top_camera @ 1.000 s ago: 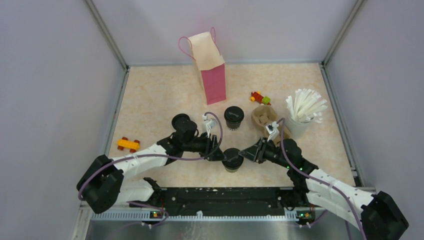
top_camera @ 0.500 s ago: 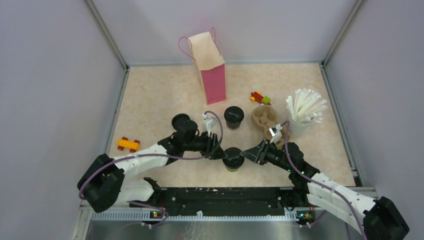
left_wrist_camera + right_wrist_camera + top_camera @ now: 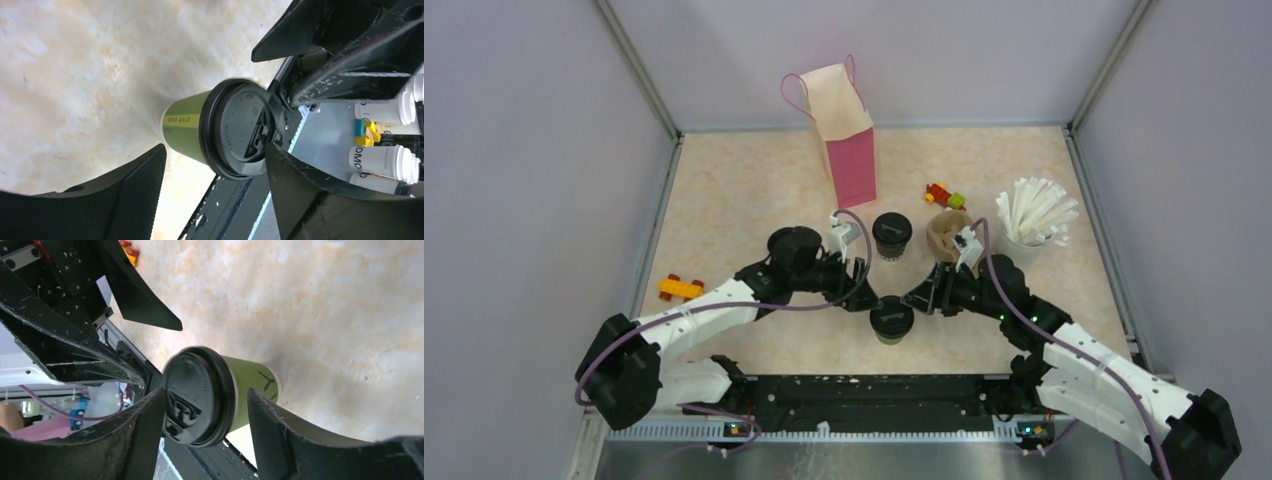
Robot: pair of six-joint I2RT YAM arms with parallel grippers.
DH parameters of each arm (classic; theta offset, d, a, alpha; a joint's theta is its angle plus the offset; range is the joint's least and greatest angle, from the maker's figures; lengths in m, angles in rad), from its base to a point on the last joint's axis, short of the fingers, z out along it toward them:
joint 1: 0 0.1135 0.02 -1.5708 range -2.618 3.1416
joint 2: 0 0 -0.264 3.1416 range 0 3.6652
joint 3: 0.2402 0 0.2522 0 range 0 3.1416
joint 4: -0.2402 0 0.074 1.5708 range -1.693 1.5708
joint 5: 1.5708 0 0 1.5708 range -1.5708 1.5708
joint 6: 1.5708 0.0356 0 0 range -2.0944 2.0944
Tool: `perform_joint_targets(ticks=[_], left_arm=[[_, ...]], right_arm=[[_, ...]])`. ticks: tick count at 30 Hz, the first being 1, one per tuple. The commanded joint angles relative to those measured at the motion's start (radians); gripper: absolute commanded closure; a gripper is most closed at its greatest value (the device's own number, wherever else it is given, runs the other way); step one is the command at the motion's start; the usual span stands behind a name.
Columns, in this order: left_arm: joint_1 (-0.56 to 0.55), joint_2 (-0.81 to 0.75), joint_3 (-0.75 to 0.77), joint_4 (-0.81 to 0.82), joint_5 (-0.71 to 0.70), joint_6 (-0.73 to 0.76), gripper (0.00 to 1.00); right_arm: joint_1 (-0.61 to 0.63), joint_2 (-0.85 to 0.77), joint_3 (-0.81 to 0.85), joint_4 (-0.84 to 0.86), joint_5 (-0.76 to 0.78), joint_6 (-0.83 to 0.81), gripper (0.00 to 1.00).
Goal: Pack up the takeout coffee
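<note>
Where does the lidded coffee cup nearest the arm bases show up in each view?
Top external: near cup low centre, where left hand and right hand meet.
Left wrist: centre, lid toward camera, between the open fingers.
Right wrist: centre-left, likewise between fingers.
Shared landmark: beige marbled tabletop.

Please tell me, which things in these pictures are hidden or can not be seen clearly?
- Top view: the right arm covers the near side of the carrier, so its count of wells is hidden.
- Top view: the inside of the pink bag is hidden by its own walls.
- Left wrist view: the lettering on the near cup is too small to read.
- Both wrist views: the lid hides whether the cup holds a drink.
</note>
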Motion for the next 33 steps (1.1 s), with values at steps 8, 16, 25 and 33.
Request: perform_joint_targets(ticks=[8,16,25,33], left_arm=[[0.004,-0.095,0.236,-0.248,-0.176,0.186,0.01],[0.004,-0.305,0.209,-0.392,-0.457,0.257,0.01],[0.004,-0.597,0.112,-0.441,-0.646,0.39,0.01],[0.004,-0.781,0.052,-0.39,-0.686,0.401,0.01]], right_arm=[[0.001,-0.002,0.333,-0.389,0.093,-0.296,0.07],[0.068,0.016,0.399,-0.484,0.203,-0.367,0.07],[0.449,0.193,0.546,-0.58,0.579,-0.346,0.07],[0.505,0.364,0.594,-0.558,0.617,-0.351,0.05]])
